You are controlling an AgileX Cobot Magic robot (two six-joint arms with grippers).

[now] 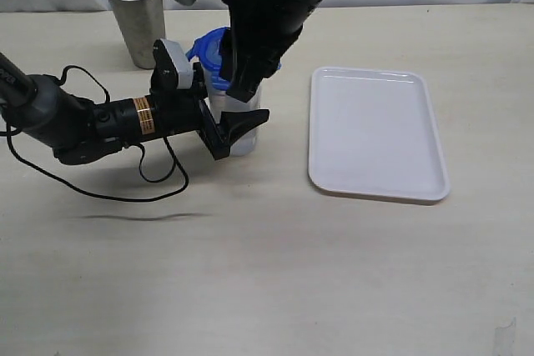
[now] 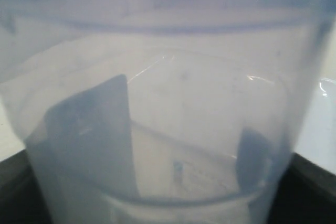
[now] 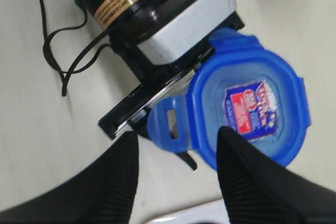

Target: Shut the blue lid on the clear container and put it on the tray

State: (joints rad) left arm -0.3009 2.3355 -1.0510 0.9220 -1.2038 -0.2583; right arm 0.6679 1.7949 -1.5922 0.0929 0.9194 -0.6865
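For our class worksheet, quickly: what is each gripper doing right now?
Left gripper: jaws closed on the clear container.
Right gripper: jaws open above the blue lid, holding nothing.

Robot lab: bare beige tabletop point(image 1: 267, 289)

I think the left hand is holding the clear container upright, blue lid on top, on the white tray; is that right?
Not quite. The left hand does hold the clear container upright with the blue lid on top, but it stands on the table beside the tray, not on it, as the exterior view shows.
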